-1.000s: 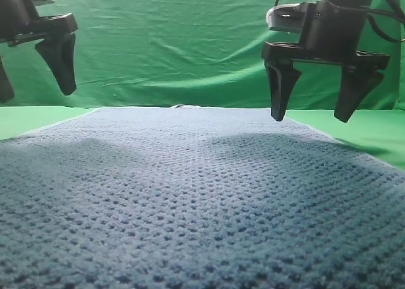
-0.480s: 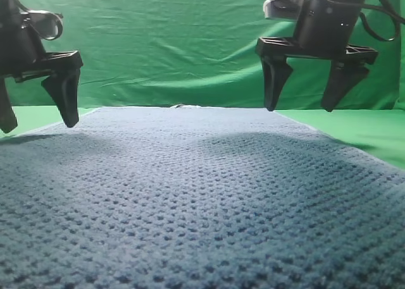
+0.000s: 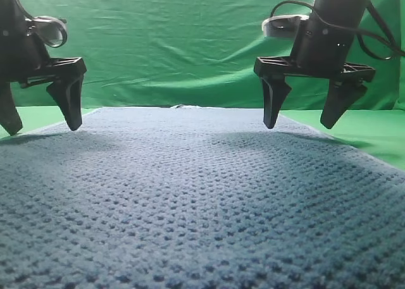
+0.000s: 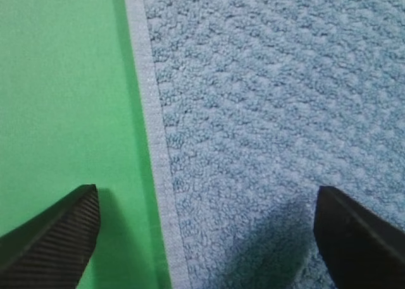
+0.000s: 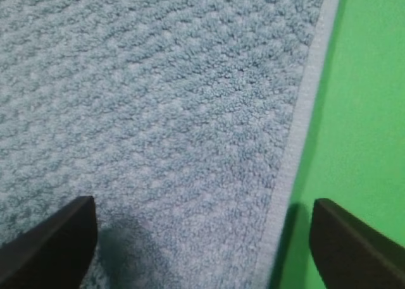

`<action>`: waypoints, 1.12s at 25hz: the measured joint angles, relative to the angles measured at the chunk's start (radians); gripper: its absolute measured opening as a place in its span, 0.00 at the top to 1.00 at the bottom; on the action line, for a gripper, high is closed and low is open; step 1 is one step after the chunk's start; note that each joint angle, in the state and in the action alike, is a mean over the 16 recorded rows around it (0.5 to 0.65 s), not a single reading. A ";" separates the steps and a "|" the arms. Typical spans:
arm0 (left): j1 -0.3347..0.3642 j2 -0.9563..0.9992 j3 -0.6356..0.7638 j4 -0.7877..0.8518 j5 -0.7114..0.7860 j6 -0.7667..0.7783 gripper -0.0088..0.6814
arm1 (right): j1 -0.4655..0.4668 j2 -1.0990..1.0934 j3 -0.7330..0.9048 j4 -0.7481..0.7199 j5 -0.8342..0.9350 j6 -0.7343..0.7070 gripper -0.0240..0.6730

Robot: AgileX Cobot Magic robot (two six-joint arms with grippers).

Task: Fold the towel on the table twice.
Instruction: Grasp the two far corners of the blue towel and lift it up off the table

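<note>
Blue-grey waffle-weave towel [image 3: 202,200] flat on bright green table [image 3: 373,134]; left tool [image 3: 39,126] and right tool [image 3: 302,123] spread wide, empty, straddling opposite edges.

The towel [image 3: 202,194] is thick blue-grey cloth with a bumpy waffle weave, matt and rough-looking, its loops fuzzy in the wrist views; a thin, flatter, paler woven band edges it. The counter [image 4: 63,93] under it shows a smooth, even, matt bright green surface. Behind hangs a green backdrop cloth [image 3: 171,42], thin and creased, with a faint sheen along its folds. The left gripper [image 3: 39,115] and right gripper [image 3: 302,115] look like matt black plastic, with fine ribbing on the jaws' faces in the left wrist view.
</note>
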 joint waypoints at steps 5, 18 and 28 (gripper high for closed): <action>0.000 0.004 -0.005 0.001 0.008 0.003 0.06 | 0.000 0.013 -0.001 -0.005 -0.001 0.001 0.09; 0.005 0.038 -0.037 -0.099 0.119 0.013 0.61 | 0.000 0.021 -0.004 -0.007 0.011 0.018 0.64; 0.009 0.086 -0.182 -0.117 0.310 -0.015 0.98 | -0.007 -0.024 -0.004 0.003 0.016 0.038 0.96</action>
